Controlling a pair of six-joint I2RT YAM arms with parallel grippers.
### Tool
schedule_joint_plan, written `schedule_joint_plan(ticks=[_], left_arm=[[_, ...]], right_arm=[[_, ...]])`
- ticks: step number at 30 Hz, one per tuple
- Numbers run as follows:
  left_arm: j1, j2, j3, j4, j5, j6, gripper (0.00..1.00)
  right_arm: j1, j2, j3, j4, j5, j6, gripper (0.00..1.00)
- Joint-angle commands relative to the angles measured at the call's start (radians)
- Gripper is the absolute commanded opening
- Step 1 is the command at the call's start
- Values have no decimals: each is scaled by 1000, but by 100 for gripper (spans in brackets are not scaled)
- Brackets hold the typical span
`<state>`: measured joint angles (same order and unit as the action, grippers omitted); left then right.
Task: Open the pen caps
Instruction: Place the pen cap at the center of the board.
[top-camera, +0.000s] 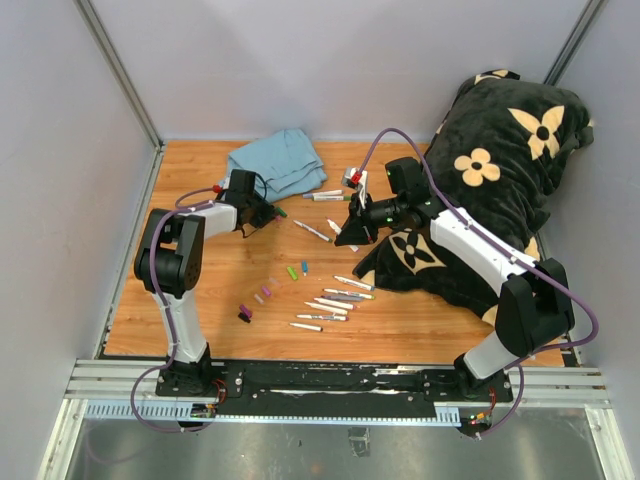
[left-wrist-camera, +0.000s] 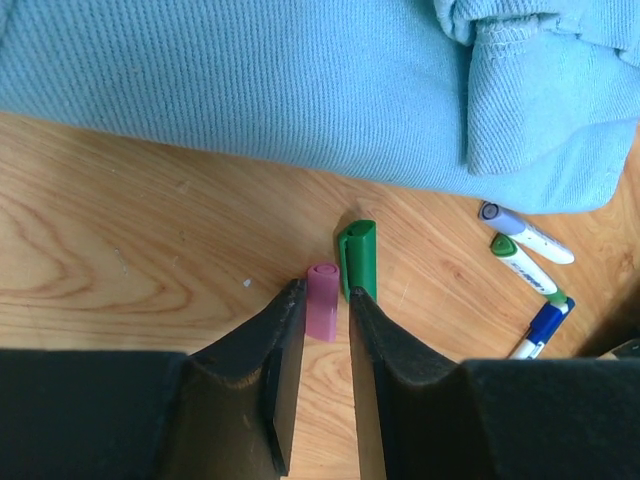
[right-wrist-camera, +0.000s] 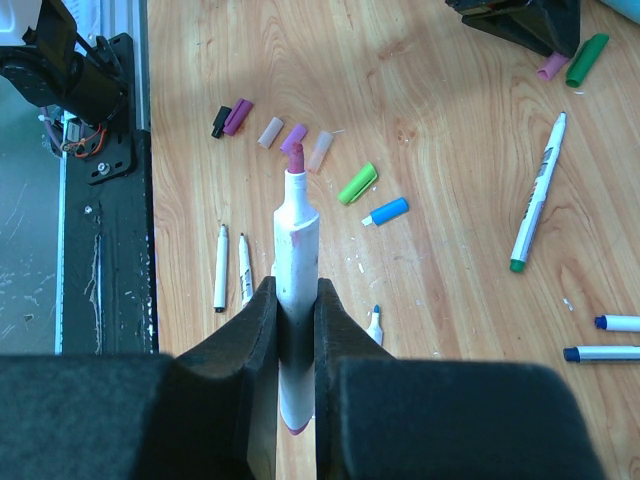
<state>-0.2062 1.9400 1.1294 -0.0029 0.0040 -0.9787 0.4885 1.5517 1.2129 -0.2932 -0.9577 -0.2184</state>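
Now, our left claw (left-wrist-camera: 325, 300) sits low over the table (left-wrist-camera: 120, 250), jaws narrow. The pink cap (left-wrist-camera: 322, 290) lies between the tips with a sliver of gap beside it, so we judge it loose. It rests just beside the green cap (left-wrist-camera: 358, 258) near the cloth (left-wrist-camera: 300, 80), likely to keep pulled caps together. Our right claw (right-wrist-camera: 297, 290) clamps the marker (right-wrist-camera: 297, 230) mid-barrel, bare tip forward. Loose caps (right-wrist-camera: 358, 183) lie nearer the bases.
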Motion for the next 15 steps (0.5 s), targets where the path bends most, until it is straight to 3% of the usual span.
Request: schedule_joint_plan(ticks=[1,12,15], left_arm=[[-7,-16,-7,-57,-17,19,30],[-7,-352,-92,-101,-50,163,35],[-5,-468,-136,-83,0,216,48]], right_arm=[[2,-30,17,-10,-3,-25,5],[-2,-36,19,-19,10,-50,7],[-2,-31,20,-25,17,-57,7]])
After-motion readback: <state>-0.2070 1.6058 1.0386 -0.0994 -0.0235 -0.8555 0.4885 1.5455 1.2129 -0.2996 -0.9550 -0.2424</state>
